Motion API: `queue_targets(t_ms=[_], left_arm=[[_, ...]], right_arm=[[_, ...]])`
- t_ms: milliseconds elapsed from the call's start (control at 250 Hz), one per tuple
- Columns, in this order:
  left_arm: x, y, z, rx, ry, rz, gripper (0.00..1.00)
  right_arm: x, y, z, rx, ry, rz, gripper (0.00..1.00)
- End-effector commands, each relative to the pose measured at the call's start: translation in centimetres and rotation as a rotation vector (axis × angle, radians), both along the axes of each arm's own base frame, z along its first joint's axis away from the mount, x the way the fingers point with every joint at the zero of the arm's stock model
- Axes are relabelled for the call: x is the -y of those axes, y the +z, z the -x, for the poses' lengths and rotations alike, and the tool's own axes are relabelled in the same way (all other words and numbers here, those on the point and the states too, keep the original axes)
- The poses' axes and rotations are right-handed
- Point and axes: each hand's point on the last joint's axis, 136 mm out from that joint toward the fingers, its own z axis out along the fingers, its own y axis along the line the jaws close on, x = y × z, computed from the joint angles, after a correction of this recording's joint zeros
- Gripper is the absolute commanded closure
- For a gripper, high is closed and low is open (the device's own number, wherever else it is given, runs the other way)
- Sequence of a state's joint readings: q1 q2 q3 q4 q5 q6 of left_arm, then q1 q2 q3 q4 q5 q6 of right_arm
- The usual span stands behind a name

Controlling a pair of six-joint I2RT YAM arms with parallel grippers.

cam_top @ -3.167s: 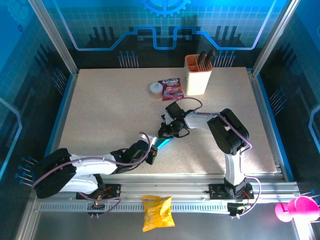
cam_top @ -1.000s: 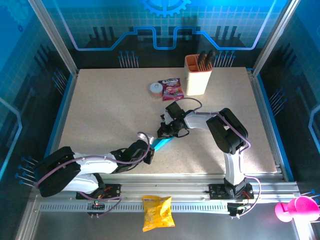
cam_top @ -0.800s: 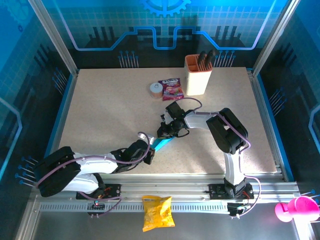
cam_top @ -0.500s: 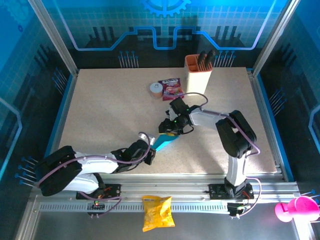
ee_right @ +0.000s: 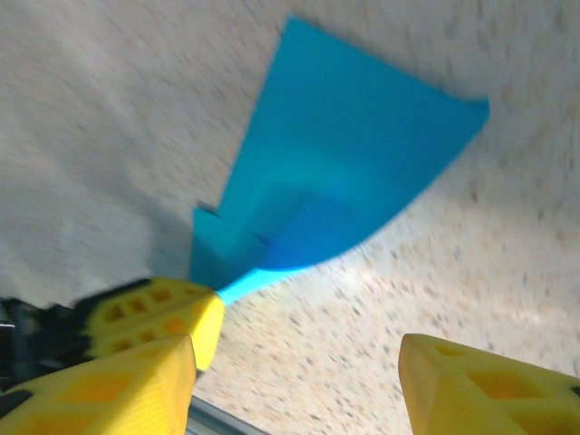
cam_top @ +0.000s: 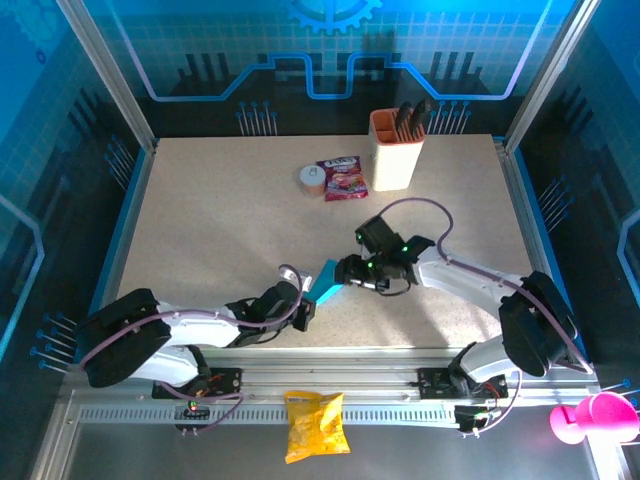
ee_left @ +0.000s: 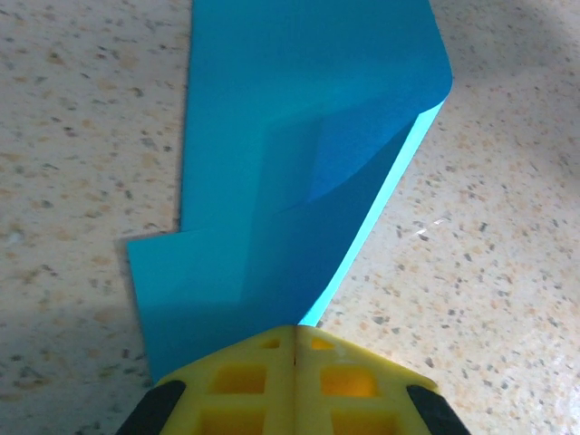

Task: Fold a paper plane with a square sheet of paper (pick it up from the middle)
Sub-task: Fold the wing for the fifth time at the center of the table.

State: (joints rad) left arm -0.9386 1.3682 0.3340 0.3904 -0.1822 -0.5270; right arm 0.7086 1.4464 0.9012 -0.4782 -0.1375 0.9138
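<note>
- Paper sheet (cam_top: 324,281), cyan-blue and partly folded, lies on the speckled desk (cam_top: 210,230) a little in from the middle of its near edge.
- In the left wrist view the paper sheet (ee_left: 299,136) has one layer curling up off the desk along its right side. A stepped corner shows at its left.
- Left pincer (cam_top: 303,306) is clenched on the near end of the sheet, its yellow pads (ee_left: 263,372) pressed together over the edge.
- The right wrist view shows that same left pincer (ee_right: 159,313) gripping the narrow end of the paper (ee_right: 344,163).
- Right pincer (cam_top: 347,272) is released, jaws standing apart with nothing between them, just beside the sheet's far right end. It does not touch the paper.
- Its yellow fingers (ee_right: 489,390) frame bare desk.
- Toward the far edge stand an orange holder (cam_top: 394,150) with dark handles, a red-purple snack packet (cam_top: 343,178) and a small round roll (cam_top: 312,178).
- A yellow crisp bag (cam_top: 315,425) lies on the rail in front of the desk.
</note>
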Motion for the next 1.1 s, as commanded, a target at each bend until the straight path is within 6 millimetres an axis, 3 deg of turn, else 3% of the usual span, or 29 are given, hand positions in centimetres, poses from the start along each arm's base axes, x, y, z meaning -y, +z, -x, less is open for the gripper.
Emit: queue_targets(t_ms=[0,300,328,631,1095], left_arm=[[0.6,0.4,0.0,0.003,0.027,0.031,1.0],[1.1,0.3,0.5,0.007,0.021,0.028,1.0],[1.1,0.2,0.6,0.006,0.022,0.028,1.0],[1.7,0.1,0.8,0.003,0.003,0.033,1.0],[1.9,0.6,0.8,0.019,-0.011,0.03,1.0]], right_arm=[[1.1,-1.6,0.9,-0.035,-0.112,0.064,0.38],[0.1,-2.6,0.7,-0.061,-0.115,0.065,0.39],[-0.6,-1.9,0.2,-0.049,-0.113,0.045,0.39],[-1.9,-2.2,-0.4,-0.055,-0.104,0.02,0.42],[-2.2,-3.7,0.2,-0.099,-0.09,0.025,0.57]])
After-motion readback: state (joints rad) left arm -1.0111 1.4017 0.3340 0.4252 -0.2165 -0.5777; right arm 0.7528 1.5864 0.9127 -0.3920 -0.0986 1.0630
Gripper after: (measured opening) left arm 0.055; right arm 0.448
